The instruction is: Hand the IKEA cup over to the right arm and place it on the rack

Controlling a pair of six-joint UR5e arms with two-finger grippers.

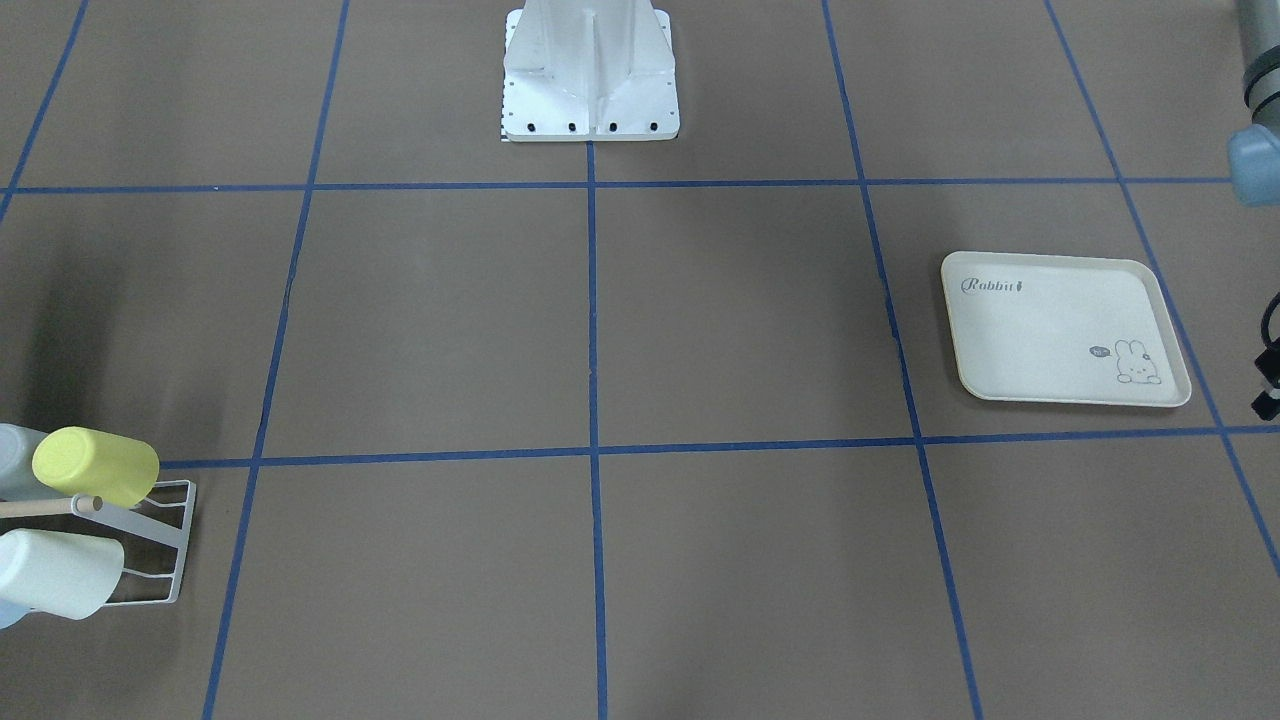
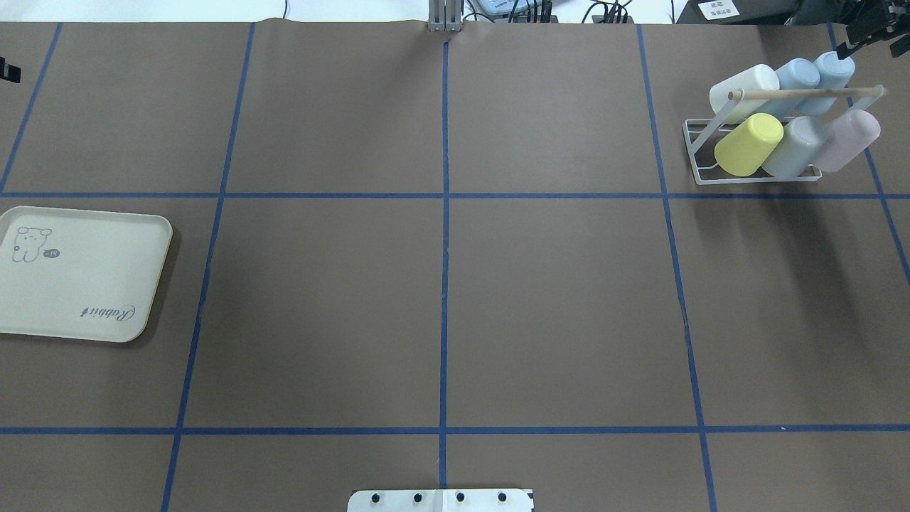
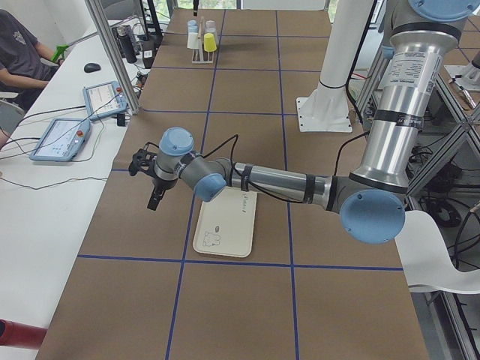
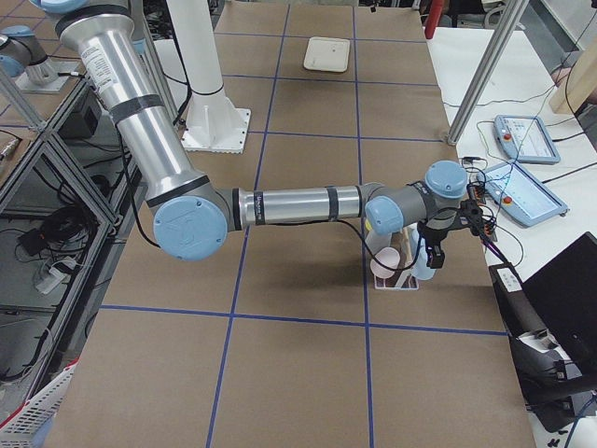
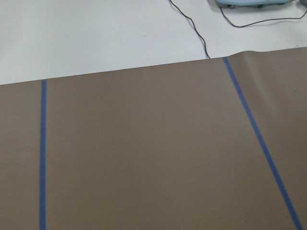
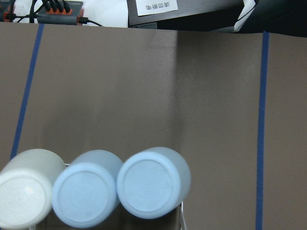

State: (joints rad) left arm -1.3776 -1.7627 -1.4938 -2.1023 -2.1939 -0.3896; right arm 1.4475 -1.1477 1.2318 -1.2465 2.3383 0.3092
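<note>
The white wire rack (image 2: 753, 179) stands at the table's far right, a wooden dowel (image 2: 803, 92) across it. Several cups lie on its prongs: yellow (image 2: 748, 144), cream (image 2: 743, 91), two blue, grey and pink. I cannot tell which is the IKEA cup. My right gripper (image 2: 864, 32) hovers just beyond the rack, only partly in view. Its wrist camera looks down on three cup bottoms (image 6: 151, 184). My left gripper (image 3: 154, 196) hangs over the table's far left, no cup at it. Both grippers are open.
A cream rabbit-print tray (image 2: 78, 274) lies bare at the left. The robot's base plate (image 1: 590, 70) sits mid-table at the near edge. Beyond the far edge, a person (image 3: 22, 45) sits at a white bench with teach pendants (image 3: 60, 139) and cables.
</note>
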